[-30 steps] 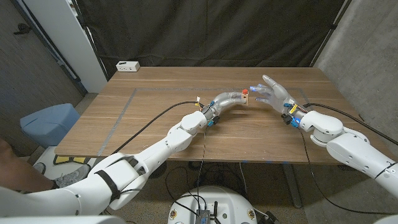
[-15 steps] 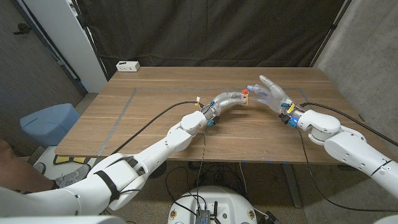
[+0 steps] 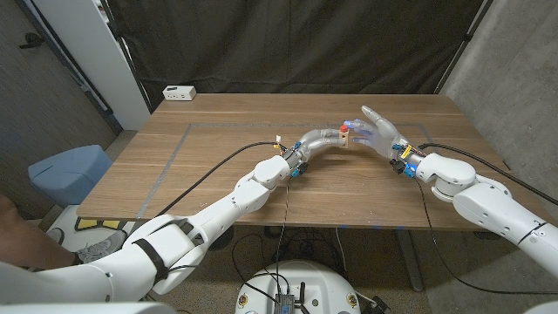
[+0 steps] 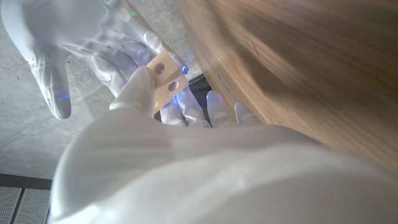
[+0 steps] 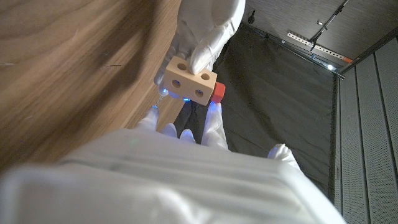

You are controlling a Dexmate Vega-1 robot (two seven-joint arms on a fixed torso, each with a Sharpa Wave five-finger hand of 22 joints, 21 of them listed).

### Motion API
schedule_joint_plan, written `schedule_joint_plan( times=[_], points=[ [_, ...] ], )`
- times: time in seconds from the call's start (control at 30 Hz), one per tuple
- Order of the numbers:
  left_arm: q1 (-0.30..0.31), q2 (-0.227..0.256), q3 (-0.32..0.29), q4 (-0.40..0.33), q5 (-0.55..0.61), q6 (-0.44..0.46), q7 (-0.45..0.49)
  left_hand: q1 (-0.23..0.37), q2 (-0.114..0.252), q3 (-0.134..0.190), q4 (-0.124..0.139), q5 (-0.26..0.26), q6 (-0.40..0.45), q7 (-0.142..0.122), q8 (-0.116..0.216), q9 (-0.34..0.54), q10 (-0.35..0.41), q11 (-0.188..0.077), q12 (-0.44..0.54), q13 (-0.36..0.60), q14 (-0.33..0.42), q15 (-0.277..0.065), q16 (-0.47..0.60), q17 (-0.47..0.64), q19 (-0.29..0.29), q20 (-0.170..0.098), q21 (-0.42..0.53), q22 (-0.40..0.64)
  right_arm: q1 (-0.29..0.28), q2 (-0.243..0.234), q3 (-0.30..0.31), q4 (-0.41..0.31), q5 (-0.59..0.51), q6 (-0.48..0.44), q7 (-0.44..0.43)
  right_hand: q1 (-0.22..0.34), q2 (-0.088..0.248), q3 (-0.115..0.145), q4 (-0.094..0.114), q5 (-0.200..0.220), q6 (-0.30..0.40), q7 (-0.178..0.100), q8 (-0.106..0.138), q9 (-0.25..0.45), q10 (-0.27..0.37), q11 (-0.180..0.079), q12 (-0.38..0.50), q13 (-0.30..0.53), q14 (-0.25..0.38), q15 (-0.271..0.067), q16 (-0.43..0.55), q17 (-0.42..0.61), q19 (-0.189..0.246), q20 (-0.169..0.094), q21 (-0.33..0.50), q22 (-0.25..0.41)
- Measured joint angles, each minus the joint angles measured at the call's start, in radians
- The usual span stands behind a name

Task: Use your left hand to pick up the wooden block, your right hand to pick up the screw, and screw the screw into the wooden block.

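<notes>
My left hand (image 3: 324, 137) holds the small wooden block (image 3: 346, 139) just above the table's middle, pinching it between its fingertips (image 4: 138, 87). The pale block (image 5: 189, 81) has round holes in its side (image 4: 165, 77). A screw with a red head (image 3: 345, 129) stands on top of the block, and the red head (image 5: 217, 93) also shows at the block's far side. My right hand (image 3: 378, 131) comes in from the right; its fingertips (image 5: 211, 117) reach to the screw head while its fingers stay spread. My right hand (image 4: 56, 37) also shows beyond the block.
The wooden table (image 3: 218, 166) is bare around the hands. A white box (image 3: 180, 92) sits at its far left corner. Black cables (image 3: 227, 161) trail from both wrists across the top. A blue stool (image 3: 70, 170) stands off the table's left side.
My right hand has shifted slightly left, bringing its fingertips up to the screw head. The left hand and block have stayed put.
</notes>
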Motion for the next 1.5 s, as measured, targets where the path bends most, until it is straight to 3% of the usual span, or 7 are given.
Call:
schedule_joint_plan(
  times=[0.57,1.03,1.5],
  points=[
    [-0.006,-0.006,0.000,0.015,-0.001,-0.008,-0.006,0.000,0.000,0.000,0.000,-0.002,0.000,0.000,0.000,-0.001,0.000,0.000,0.000,0.000,0.000,0.000,0.000,0.000,0.000,0.000,0.000,0.000,-0.009,-0.008,0.006,-0.010,0.007,-0.010,-0.016,0.000,0.000,-0.007,0.007,0.000,0.056,0.020,0.017,-0.003,-0.005,-0.006,0.015,0.000,0.000,0.000,0.012,0.000,0.000,0.000,0.005,0.000],
    [-0.011,-0.011,-0.001,0.030,-0.004,-0.014,-0.010,-0.001,0.000,0.000,0.000,0.001,0.000,0.000,0.000,-0.001,0.000,0.000,0.000,0.000,0.000,0.000,0.000,0.000,0.000,0.000,0.000,0.000,-0.024,-0.010,0.017,-0.025,0.007,-0.015,-0.042,0.000,0.000,-0.011,0.011,0.011,0.125,0.035,0.027,-0.002,0.020,-0.039,0.022,0.000,0.000,0.000,0.020,0.000,0.004,-0.004,0.012,0.000],
    [-0.015,-0.014,-0.001,0.042,-0.007,-0.018,-0.016,-0.002,0.000,0.000,0.000,0.000,0.000,0.000,0.000,0.000,0.003,-0.003,0.000,0.000,0.000,0.000,0.000,-0.003,0.000,0.000,0.000,0.000,-0.036,-0.013,0.026,-0.039,0.007,-0.019,-0.056,0.000,0.000,-0.019,0.011,0.011,0.173,0.044,0.039,-0.002,0.051,-0.050,0.026,0.000,0.000,0.000,0.020,-0.003,0.015,-0.007,0.012,0.000]
  ],
)
